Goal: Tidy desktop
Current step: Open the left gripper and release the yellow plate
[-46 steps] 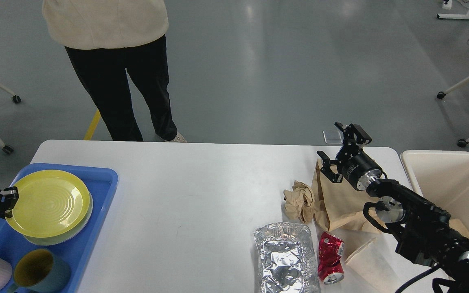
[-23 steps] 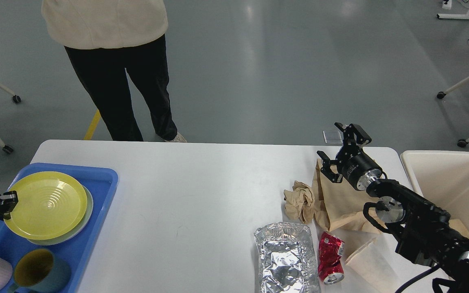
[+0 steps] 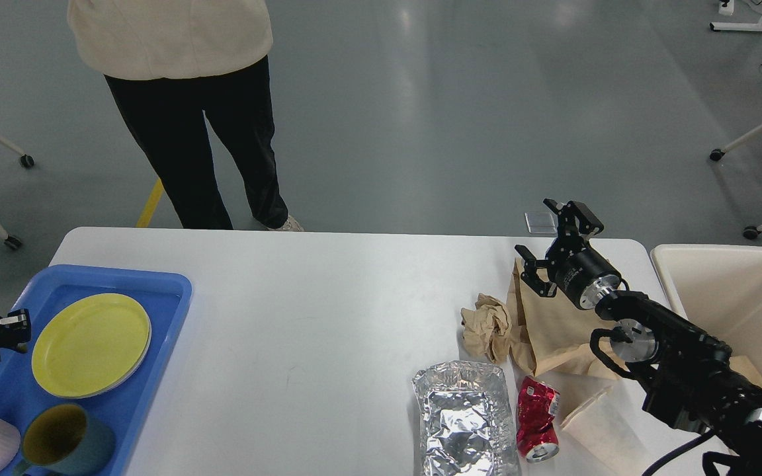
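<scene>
White desktop (image 3: 328, 297) — right pincer (image 3: 546, 241) spread, empty; left pincer (image 3: 14, 325) unclear; no legible writing.

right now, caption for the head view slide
Plates stacked in tray; right claw open above bag.

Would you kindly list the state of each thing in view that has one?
yellow plate: flat, stacked in the blue tray
teal mug: upright
red can: crushed, lying down
foil tray: crumpled
brown bag: flattened
paper wad: crumpled
paper cup: lying down
left gripper: jaws unclear
right gripper: jaws open, empty
</scene>
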